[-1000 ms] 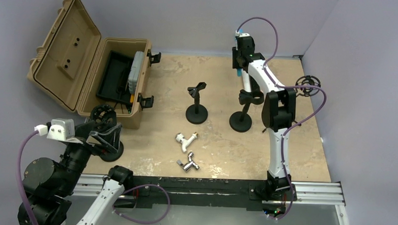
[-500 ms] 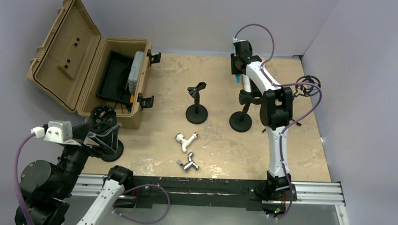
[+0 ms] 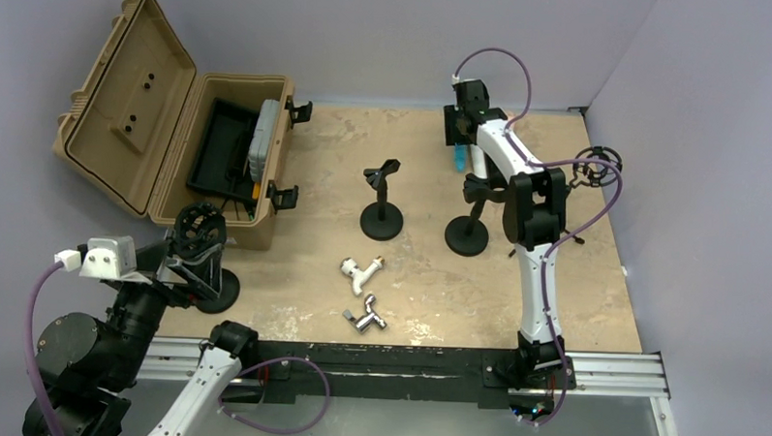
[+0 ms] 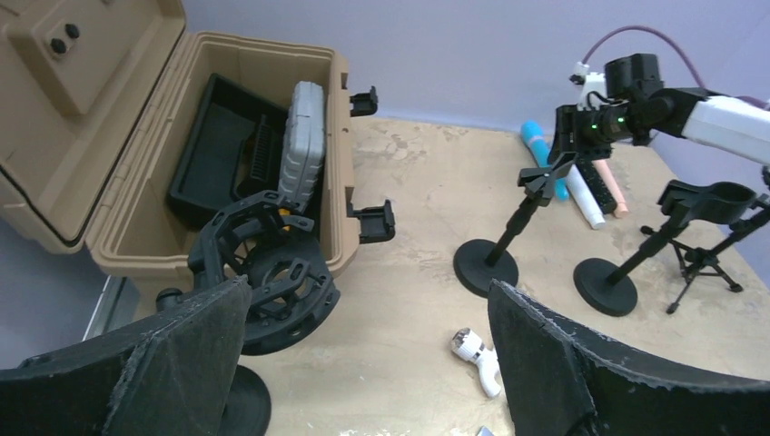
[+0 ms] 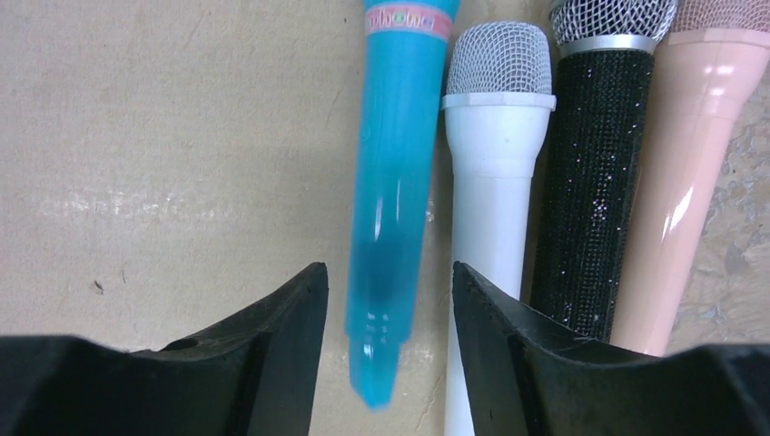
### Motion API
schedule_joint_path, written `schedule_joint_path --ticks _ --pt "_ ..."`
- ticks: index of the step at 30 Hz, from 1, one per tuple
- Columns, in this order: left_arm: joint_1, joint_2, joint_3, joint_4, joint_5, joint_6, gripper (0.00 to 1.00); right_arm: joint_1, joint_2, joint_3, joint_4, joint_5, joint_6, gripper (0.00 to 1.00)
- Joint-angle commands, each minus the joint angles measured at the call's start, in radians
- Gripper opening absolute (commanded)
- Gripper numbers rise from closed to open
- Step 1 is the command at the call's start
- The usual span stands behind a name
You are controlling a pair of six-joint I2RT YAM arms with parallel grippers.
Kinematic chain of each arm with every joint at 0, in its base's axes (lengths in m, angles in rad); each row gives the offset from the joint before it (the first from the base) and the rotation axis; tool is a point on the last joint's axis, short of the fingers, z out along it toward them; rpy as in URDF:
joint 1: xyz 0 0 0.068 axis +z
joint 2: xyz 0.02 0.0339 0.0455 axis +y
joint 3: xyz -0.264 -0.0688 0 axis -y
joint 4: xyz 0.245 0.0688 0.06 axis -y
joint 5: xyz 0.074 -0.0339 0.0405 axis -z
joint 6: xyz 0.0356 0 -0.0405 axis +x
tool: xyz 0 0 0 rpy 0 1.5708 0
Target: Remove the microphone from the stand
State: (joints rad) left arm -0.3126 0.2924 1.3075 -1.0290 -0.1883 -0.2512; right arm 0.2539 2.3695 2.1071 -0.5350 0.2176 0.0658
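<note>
My left hand (image 4: 368,289) is held high at the near left corner of the worktop (image 3: 419,277), its fingers spread wide and gripping nothing. Just beyond its left finger stands a black shock-mount ring (image 4: 268,268) on a round base, and behind that is the open tan case (image 4: 338,118). Farther out, mid-worktop, lie a chrome fitting (image 3: 367,316) and a white pipe fitting (image 3: 361,271). Past them stand the forked-clip stand (image 3: 381,203) and the ring-topped stand (image 3: 469,219), the latter close beside my right arm.

At the far edge my right hand (image 5: 386,272) points down at the worktop. Its fingers are parted to either side of the tail of the blue microphone (image 5: 399,163), with a sliver of gap on each side, so they are not pinching it. The blue microphone lies flat on the worktop, off both stands. It is first in a row, with the white microphone (image 5: 495,163) just beside it, then the black glitter microphone (image 5: 590,182) and the pink microphone (image 5: 695,173).
</note>
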Motion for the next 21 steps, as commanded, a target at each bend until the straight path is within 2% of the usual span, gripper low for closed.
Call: schedule_joint_path --ticks 1,8,13,16,18,21 --pt "-0.002 0.044 0.012 -0.045 -0.097 -0.013 1.00 -0.004 -0.031 0.062 0.002 0.000 -0.010 0.52" --pt "-0.001 0.082 -0.014 -0.099 -0.208 -0.034 0.99 0.000 -0.142 0.067 0.019 -0.007 0.004 0.55" --pt "-0.003 0.105 -0.046 -0.112 -0.257 -0.030 0.97 0.043 -0.330 -0.022 0.117 -0.032 0.025 0.58" --pt "-0.002 0.108 -0.050 -0.108 -0.273 -0.031 0.96 0.118 -0.463 -0.104 0.201 -0.043 0.044 0.62" --pt "-0.002 0.097 -0.051 -0.094 -0.278 -0.039 0.96 0.210 -0.570 -0.164 0.285 -0.060 0.064 0.64" --pt "-0.002 0.063 -0.050 -0.063 -0.288 -0.056 0.96 0.339 -0.715 -0.307 0.473 -0.197 0.110 0.67"
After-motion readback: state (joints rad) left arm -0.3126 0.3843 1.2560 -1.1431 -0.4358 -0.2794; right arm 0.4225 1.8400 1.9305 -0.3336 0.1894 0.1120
